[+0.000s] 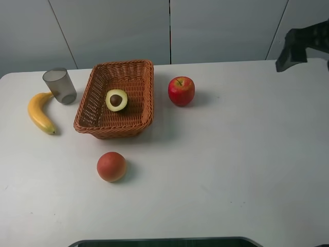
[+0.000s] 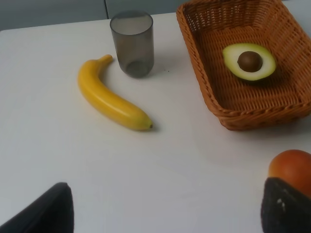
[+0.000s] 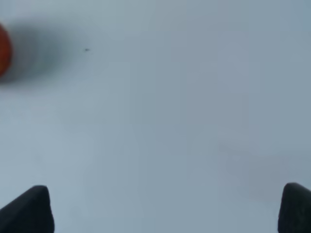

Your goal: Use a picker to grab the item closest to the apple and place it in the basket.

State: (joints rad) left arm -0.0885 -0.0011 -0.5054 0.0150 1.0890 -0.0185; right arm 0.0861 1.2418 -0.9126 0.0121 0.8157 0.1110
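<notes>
A red apple (image 1: pixel 181 91) stands on the white table just right of the wicker basket (image 1: pixel 90 110). An avocado half (image 1: pixel 116 100) lies cut side up inside the basket (image 2: pixel 204 73), and it also shows in the left wrist view (image 2: pixel 249 61). My left gripper (image 2: pixel 167 213) is open over bare table, near the banana, with nothing between its fingertips (image 2: pixel 53 208). My right gripper (image 3: pixel 163 213) is open above empty table, and a sliver of red fruit (image 3: pixel 2 51) sits at that view's edge. The right arm (image 1: pixel 303 43) hangs at the far right of the table.
A yellow banana (image 1: pixel 40 112) and a grey cup (image 1: pixel 59 86) lie left of the basket. An orange-red round fruit (image 1: pixel 111 166) sits in front of the basket, also seen beside my left finger (image 2: pixel 291 165). A dark edge (image 1: pixel 164 242) borders the table's front.
</notes>
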